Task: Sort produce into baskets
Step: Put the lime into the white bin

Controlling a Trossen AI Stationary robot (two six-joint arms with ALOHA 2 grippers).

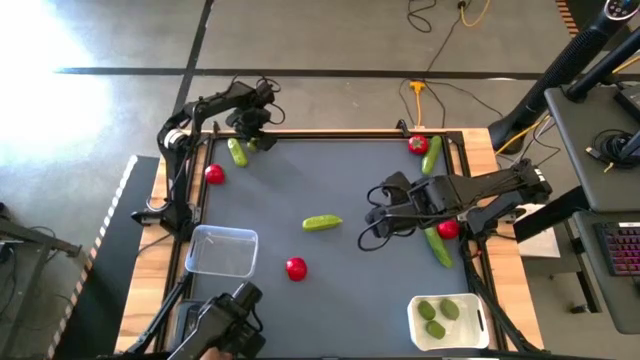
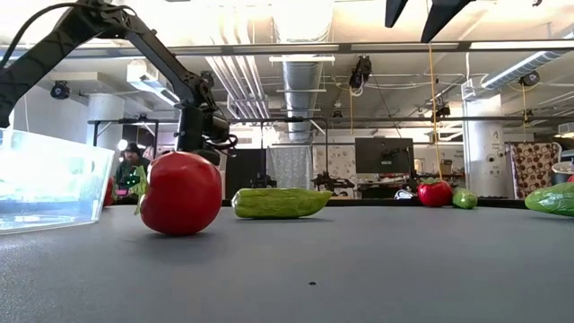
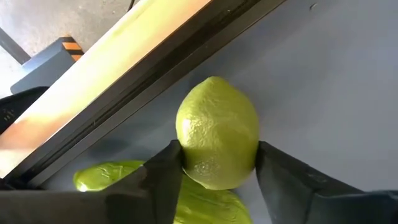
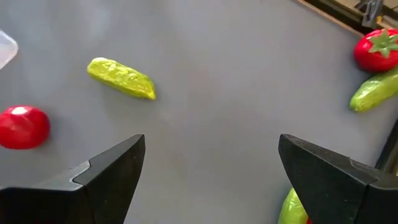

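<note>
Clamping a lime [image 3: 217, 132] at the table's far-left edge, the left gripper [image 3: 219, 168] must carry it diagonally — the white basket [image 1: 447, 322] sits near-right, closer to the near edge than the right gripper [image 4: 211, 171], which hangs spread and empty.

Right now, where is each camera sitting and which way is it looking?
High view: above the table, looking straight down; both arms show, plus the white basket.
Low view: at tabletop height, looking level into the room; the left arm shows behind a tomato.
Left wrist view: on the left arm; left gripper closed around a lime.
Right wrist view: on the right arm; right gripper open.
Shared: the middle cucumber.
</note>
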